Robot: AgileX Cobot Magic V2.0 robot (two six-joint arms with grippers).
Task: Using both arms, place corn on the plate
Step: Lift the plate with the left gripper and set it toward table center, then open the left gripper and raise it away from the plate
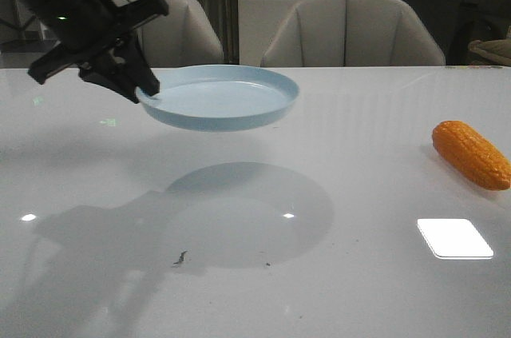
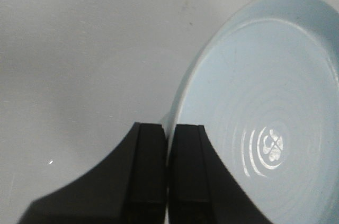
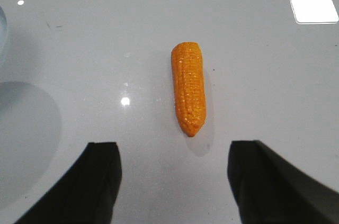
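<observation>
The black left hand [image 1: 142, 86] pinches the round pale blue plastic plate [image 1: 227, 98] aloft by its rim, ready to receive, while the right hand [image 3: 175, 181] hangs wide over the orange toy corn [image 3: 189, 88] on the glossy white surface [image 1: 359, 162]

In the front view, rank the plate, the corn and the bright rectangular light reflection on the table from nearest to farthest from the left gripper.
1. The plate: the left gripper is clamped on its left rim, holding it above the table.
2. The bright rectangular reflection: on the table, at the near right.
3. The corn: lying at the far right edge.
The last two are fairly close to call.
</observation>
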